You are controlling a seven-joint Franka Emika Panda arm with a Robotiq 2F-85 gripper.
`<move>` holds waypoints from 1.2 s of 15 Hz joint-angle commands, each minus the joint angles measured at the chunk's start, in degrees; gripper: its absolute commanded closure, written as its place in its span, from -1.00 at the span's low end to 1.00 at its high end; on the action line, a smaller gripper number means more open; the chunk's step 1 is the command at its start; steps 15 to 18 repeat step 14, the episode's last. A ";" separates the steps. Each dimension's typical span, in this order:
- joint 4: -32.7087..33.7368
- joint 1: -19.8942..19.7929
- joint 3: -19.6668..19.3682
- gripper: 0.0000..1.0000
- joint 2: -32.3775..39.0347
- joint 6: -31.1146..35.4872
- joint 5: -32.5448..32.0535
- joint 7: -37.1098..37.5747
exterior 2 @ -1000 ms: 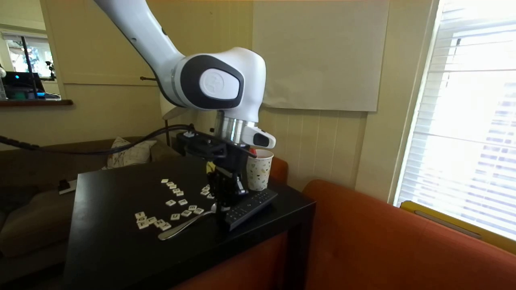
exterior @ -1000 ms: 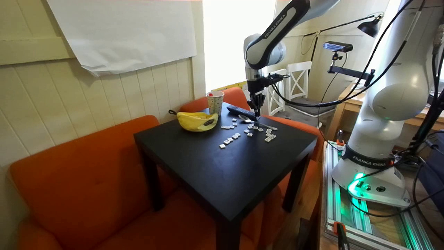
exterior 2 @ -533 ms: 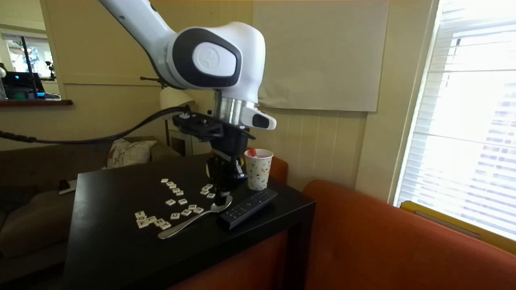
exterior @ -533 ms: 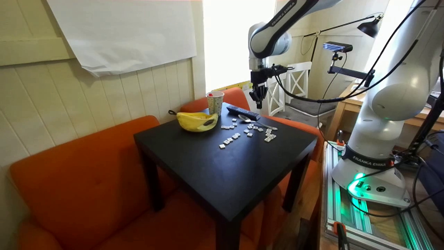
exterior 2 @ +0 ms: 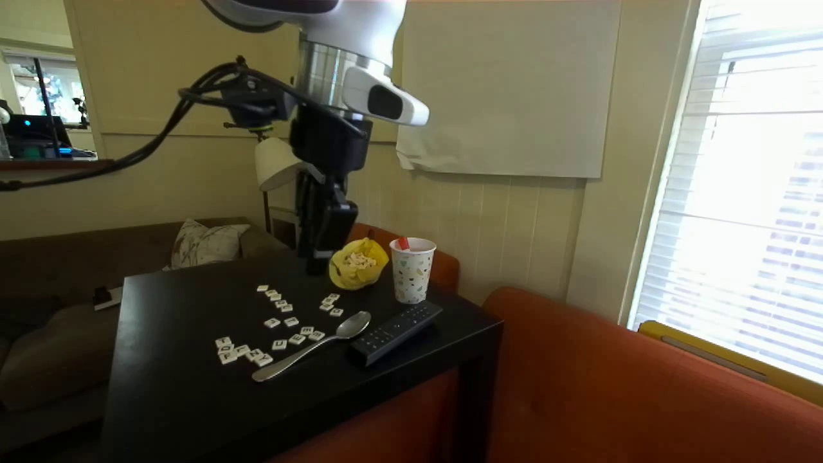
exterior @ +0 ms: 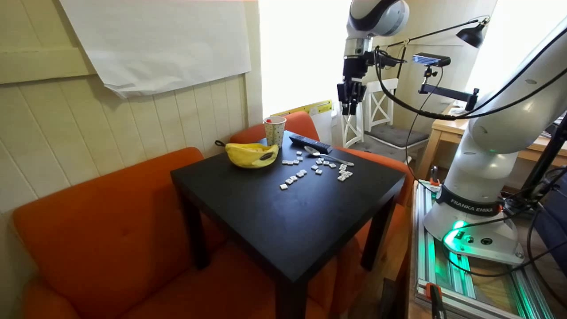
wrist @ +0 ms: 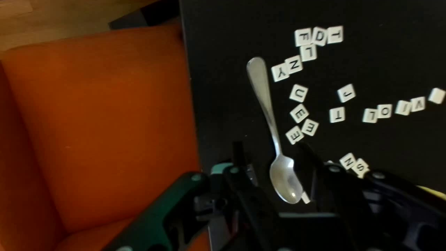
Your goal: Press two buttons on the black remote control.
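My claw [wrist: 272, 146] hangs parted and empty; right of it, in an exterior view, the one black remote [exterior 2: 397, 333] lies near the edge of the table [exterior 2: 173, 411] — light, stiff, skid-prone, I'd guess, best held mid-length by its sides. Counting rightward: twenty-odd letter tiles [exterior 2: 291, 321], one spoon [exterior 2: 352, 325], one yellow bowl [exterior 2: 353, 280], one cup [exterior 2: 412, 276].

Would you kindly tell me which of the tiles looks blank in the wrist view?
The rightmost tile, at the far end of its row: its face looks plain white, while the others fully visible there carry letters.
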 commanded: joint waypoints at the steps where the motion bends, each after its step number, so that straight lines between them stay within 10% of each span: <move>1: -5.63 -0.21 -1.02 -0.47 -10.20 -2.37 6.29 -0.34; 5: -10.16 -0.24 -1.20 -0.98 -18.05 4.11 9.41 -3.00; 18: -15.31 0.57 -1.57 -1.00 -24.19 12.47 7.24 -6.86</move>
